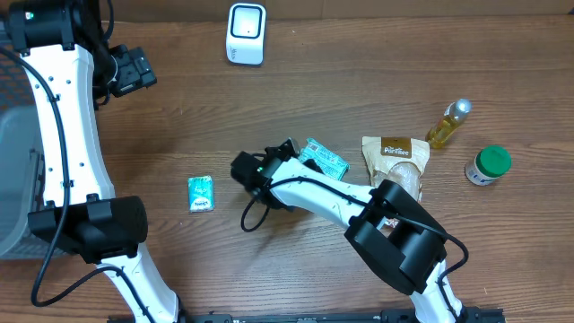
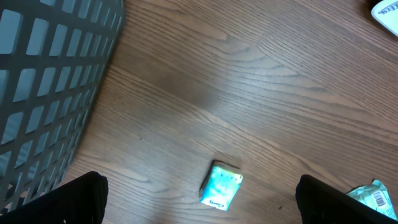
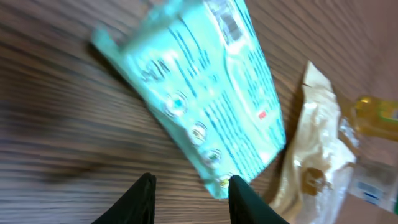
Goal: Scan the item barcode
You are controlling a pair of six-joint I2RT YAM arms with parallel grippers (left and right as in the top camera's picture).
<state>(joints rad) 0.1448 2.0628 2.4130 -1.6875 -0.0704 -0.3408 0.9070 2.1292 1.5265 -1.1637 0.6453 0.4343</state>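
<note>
**Overhead view.** The scanner (image 1: 245,34) stands at the far edge of the table (image 1: 359,81). The teal packet (image 1: 325,160), judged to be the item, lies flat at mid-table, well apart from the scanner. The right gripper (image 1: 285,154) is at the packet's near end. The left gripper (image 1: 134,72) hangs near the basket (image 1: 13,179). No scan is evident: gripping, carrying and presenting the barcode remain. A small teal sachet (image 1: 201,194), a brown bag (image 1: 395,160), an oil bottle (image 1: 448,124) and a green-lidded jar (image 1: 489,165) lie around. None blocks the path to the scanner.

**Left wrist view.** The left gripper (image 2: 199,180) stands wide apart and empty. Below it are the small teal sachet (image 2: 221,186) and the basket (image 2: 43,81). A barcode shows on the teal packet (image 2: 373,196).

**Right wrist view.** The right gripper (image 3: 191,183) stands partly apart, not clamped. The teal packet (image 3: 199,93) rests on the wood, its corner just beside one finger. The brown bag (image 3: 311,155) lies close alongside and may crowd a grasp.
</note>
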